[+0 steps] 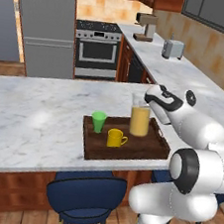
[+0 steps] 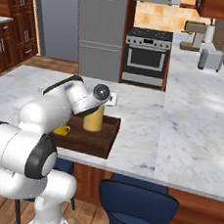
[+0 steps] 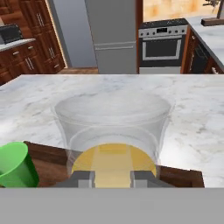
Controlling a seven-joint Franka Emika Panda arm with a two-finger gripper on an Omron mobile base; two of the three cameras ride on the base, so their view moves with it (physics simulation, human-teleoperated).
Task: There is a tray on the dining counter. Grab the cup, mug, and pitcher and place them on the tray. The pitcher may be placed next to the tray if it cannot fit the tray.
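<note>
Left base view: the tray (image 1: 129,147) lies on the near part of the dining counter (image 1: 33,118), its long side running left to right along the counter edge. On it stand the cup (image 1: 98,121) at the back left, the mug (image 1: 115,138) nearer the front with its handle pointing right, and the pitcher (image 1: 140,116) at the back right, upright with its long axis vertical. All three vessels look to be on the tray, so little seems left but letting go of the pitcher and drawing the arm away. The hand sits just right of the pitcher's rim.

Right base view: the arm covers much of the tray (image 2: 103,137). The pitcher (image 2: 94,120) stands upright on it with the hand against its upper part, and a bit of the mug (image 2: 62,130) peeks out on the left.

Hand view: the fingers (image 3: 113,178) sit narrowly apart at the pitcher (image 3: 113,131), which is very close and upright, liquid filling most of the glass. They appear closed on its handle, so I judge it held and not yet released. The cup (image 3: 15,165) is at lower left on the tray (image 3: 48,158)
</note>
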